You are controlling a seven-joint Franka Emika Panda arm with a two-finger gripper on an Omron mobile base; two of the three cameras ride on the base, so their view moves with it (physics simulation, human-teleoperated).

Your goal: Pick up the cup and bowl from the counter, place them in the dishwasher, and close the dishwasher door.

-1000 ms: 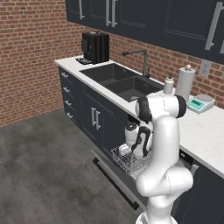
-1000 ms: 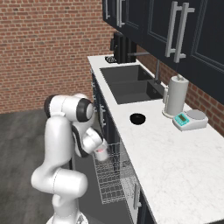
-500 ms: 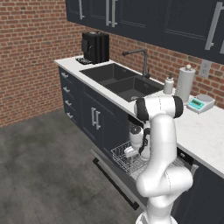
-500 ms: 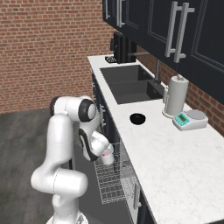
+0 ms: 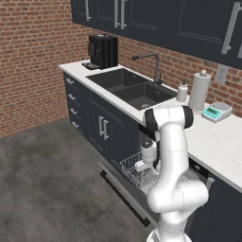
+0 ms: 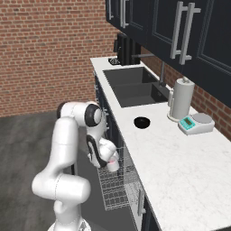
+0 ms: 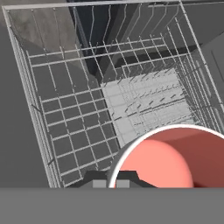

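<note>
The cup point(image 7: 173, 159), white outside and red-pink inside, is clamped by its rim in the closed gripper point(image 6: 111, 163) and hangs just above the wire rack point(image 7: 78, 127) pulled out of the dishwasher point(image 5: 198, 172). The dishwasher door point(image 5: 124, 194) lies dropped open beneath the rack. The black bowl point(image 6: 141, 122) sits on the white counter point(image 6: 180, 162), near the sink point(image 6: 135, 88) and a paper towel roll point(image 6: 181, 98).

One cup point(image 7: 173, 159), red-pink inside. One black bowl point(image 6: 141, 122) on the table point(image 6: 180, 158). One wire dishwasher rack point(image 7: 65, 131). One paper towel roll point(image 6: 181, 98), one kitchen scale point(image 6: 196, 124), one soap bottle point(image 5: 182, 91), one faucet point(image 5: 150, 64), one double sink point(image 5: 127, 87) and one coffee machine point(image 5: 103, 51).
</note>
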